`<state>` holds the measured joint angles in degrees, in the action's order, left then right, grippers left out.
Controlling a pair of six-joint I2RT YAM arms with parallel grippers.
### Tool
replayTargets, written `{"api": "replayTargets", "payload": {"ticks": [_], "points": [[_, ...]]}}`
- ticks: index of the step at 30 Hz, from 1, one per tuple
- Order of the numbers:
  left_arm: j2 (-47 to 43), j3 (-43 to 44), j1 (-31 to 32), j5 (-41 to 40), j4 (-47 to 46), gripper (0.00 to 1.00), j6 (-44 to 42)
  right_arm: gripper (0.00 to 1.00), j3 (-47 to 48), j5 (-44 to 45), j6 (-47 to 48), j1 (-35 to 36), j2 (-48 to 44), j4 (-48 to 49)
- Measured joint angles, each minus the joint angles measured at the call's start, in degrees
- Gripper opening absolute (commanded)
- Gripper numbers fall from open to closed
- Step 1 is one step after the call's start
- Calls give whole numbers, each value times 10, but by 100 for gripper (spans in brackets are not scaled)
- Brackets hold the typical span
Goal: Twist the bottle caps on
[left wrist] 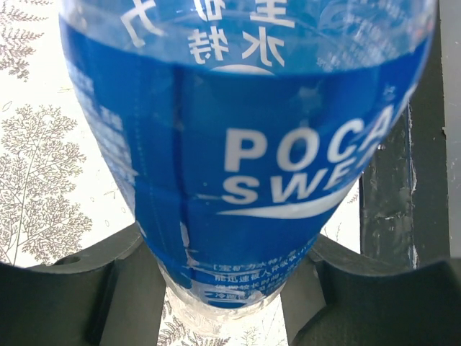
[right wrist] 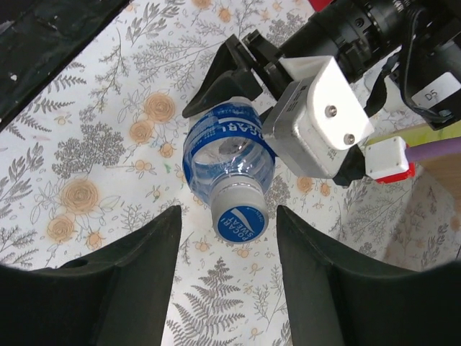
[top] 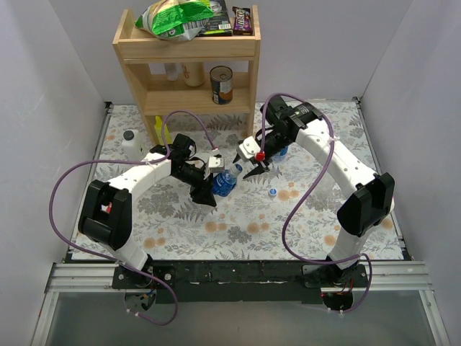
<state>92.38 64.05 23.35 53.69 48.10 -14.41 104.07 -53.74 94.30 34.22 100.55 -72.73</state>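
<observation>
The labelled bottle (right wrist: 229,148) sits near the middle of the bench (top: 317,216), clamped by the left end effector (top: 215,186). In the left wrist view its blue label fills the frame, and a dark finger (left wrist: 79,288) presses against each side of the lower body.

A blue cap (right wrist: 243,222) is on the bottle's neck and faces the right wrist camera. Whether it is threaded down cannot be told. The right end effector (right wrist: 227,216) hangs just over that capped end with its fingers spread wide. The cap lies between them, with bench pattern showing on both sides, so neither finger touches it.

A second cap (top: 273,192) lies loose on the bench just right of the pair, apart from both end effectors. Another blue-banded bottle (top: 281,151) shows partly behind the right wrist.

The left arm folds out to the left of its base. Its forearm runs rightward and low across the bench to reach the bottle from the side. The right arm's elbow is out on the right. Its forearm goes up toward the far side, and the wrist bends back down so that the end effector points at the bottle from the far right.
</observation>
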Motion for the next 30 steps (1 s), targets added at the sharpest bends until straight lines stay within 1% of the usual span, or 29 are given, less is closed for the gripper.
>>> {"api": "replayTargets", "payload": {"ticks": [1, 7, 12, 15, 16, 18, 19, 21, 23, 25, 27, 28, 29, 30], "points": [[0, 0, 0, 1, 2, 0, -3, 61, -1, 5, 5, 0, 0, -2], [-8, -5, 0, 1, 4, 0, -12, 49, -2, 13, 13, 2, 1, -8], [-8, -5, 0, -4, -4, 0, -10, 48, 12, 13, 10, 4, 12, -9], [-8, -7, 0, -12, -15, 0, -3, 41, 13, 10, 5, 6, 16, -8], [-9, -9, 0, -16, -23, 0, 3, 35, 15, 9, 3, 7, 17, -7], [-15, -16, 1, -24, -41, 0, 16, 25, 27, 9, -19, 7, 26, -6], [-20, -22, 1, -31, -55, 0, 28, 17, 37, 8, -35, 7, 34, -7], [-38, -40, 1, -53, -91, 0, 61, 10, 59, 8, -106, 5, 52, 9], [-75, -82, 0, -105, -163, 0, 116, 2, 68, 6, -198, 1, 70, 52], [-111, -121, 2, -160, -225, 0, 161, 1, 67, 4, -336, -5, 83, 113], [-157, -170, 16, -251, -302, 0, 196, 1, 68, 5, -479, -12, 97, 169], [-176, -195, 27, -297, -339, 0, 207, 1, 68, 7, -570, -17, 106, 198], [-193, -216, 39, -340, -371, 0, 211, 1, 67, 8, -629, -21, 112, 214], [-204, -233, 51, -383, -399, 0, 211, 1, 52, 10, -726, -30, 116, 245]]}}
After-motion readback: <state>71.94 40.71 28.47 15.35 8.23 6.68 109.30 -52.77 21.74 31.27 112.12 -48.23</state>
